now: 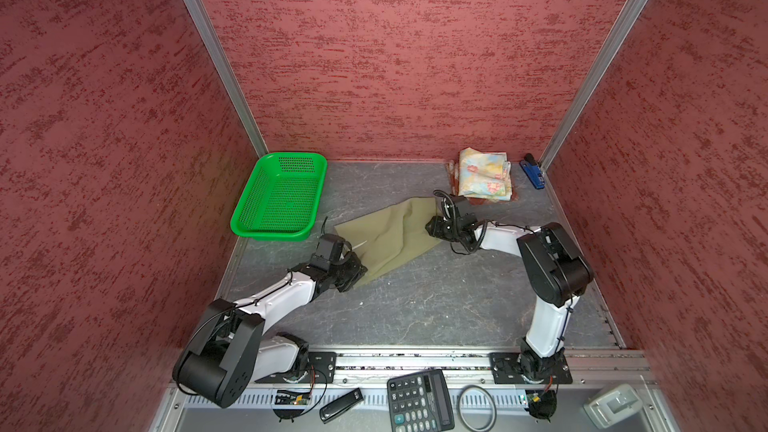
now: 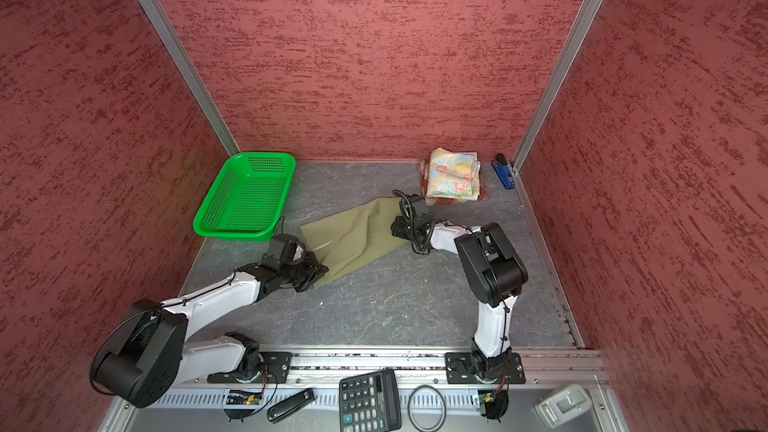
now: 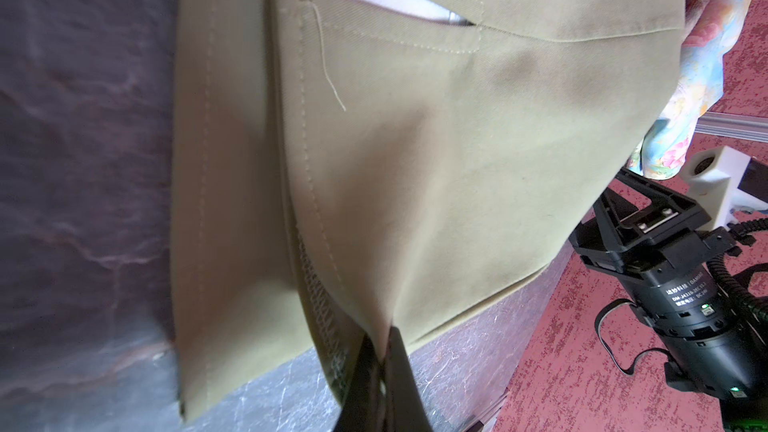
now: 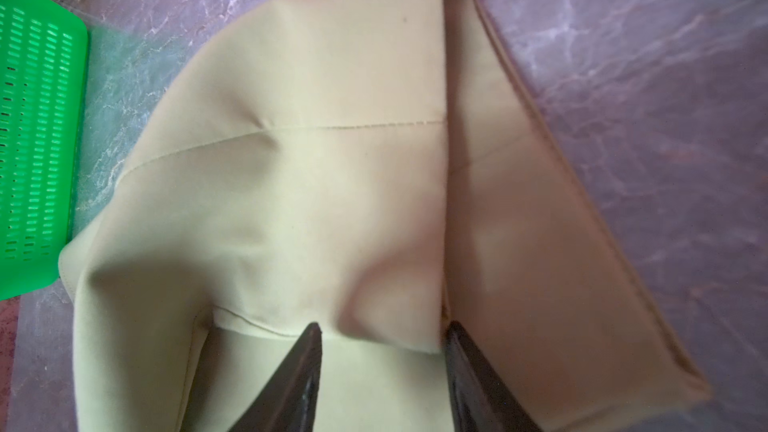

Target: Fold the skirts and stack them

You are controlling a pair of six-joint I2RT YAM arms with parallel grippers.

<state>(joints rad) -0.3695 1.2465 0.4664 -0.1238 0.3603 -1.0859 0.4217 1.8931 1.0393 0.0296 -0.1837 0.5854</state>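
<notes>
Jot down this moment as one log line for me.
left fingers: shut on olive skirt | right fingers: open over same skirt | flowered skirt: folded atop plaid skirt, back right

Left tool (image 3: 381, 333) tightly closed, right tool (image 4: 383, 324) with tips apart, wrists low.

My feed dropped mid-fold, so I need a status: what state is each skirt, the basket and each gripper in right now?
olive skirt: loose on the table, one side doubled over, not stacked.
floral skirt: folded, lying on the plaid skirt.
plaid skirt: bottom of the stack, mostly covered.
green basket: upright, empty.
left gripper: fingers shut on the olive skirt's edge.
right gripper: fingers apart, olive cloth bunched between them.
</notes>
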